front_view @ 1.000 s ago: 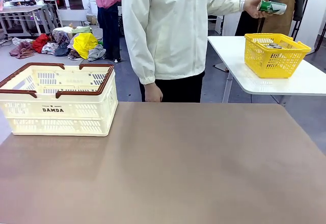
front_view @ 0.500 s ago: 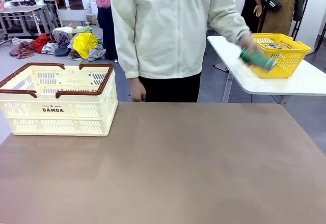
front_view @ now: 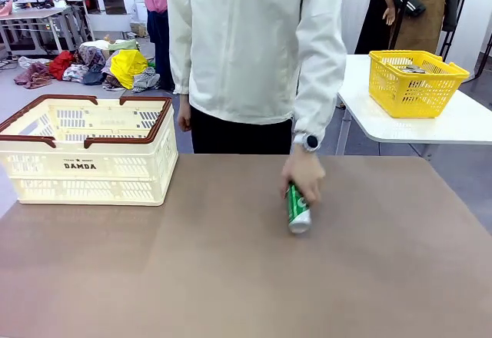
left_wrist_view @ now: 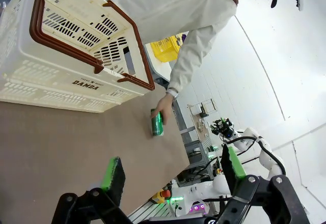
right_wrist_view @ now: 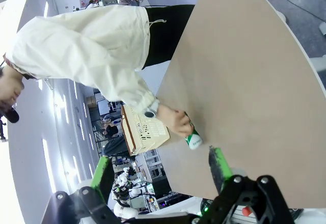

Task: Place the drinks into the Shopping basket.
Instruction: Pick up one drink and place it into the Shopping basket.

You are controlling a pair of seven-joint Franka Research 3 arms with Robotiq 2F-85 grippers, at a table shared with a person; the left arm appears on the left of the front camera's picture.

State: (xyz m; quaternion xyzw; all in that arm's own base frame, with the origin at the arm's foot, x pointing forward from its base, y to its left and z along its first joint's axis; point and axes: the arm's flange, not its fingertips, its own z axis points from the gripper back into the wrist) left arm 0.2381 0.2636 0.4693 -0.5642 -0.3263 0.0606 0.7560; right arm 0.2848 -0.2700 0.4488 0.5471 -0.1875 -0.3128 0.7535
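Front view: the person's hand [front_view: 305, 175] has brought a green can [front_view: 297, 207] down onto the counter [front_view: 231, 276], well right of the Shopping basket [front_view: 84, 150]. The can is apparently on its side, with the hand on it.
Left wrist view: left gripper [left_wrist_view: 173, 175] spread wide, empty.
Right wrist view: right gripper [right_wrist_view: 160, 172] likewise.
Step in hand: delivery. Next move: grasp the can once the hand clears.

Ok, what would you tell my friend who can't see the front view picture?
A person in a white jacket holds a green drink can with one hand on the brown table. A cream basket with brown handles sits off to the can's left, and a yellow basket sits on a white side table behind.
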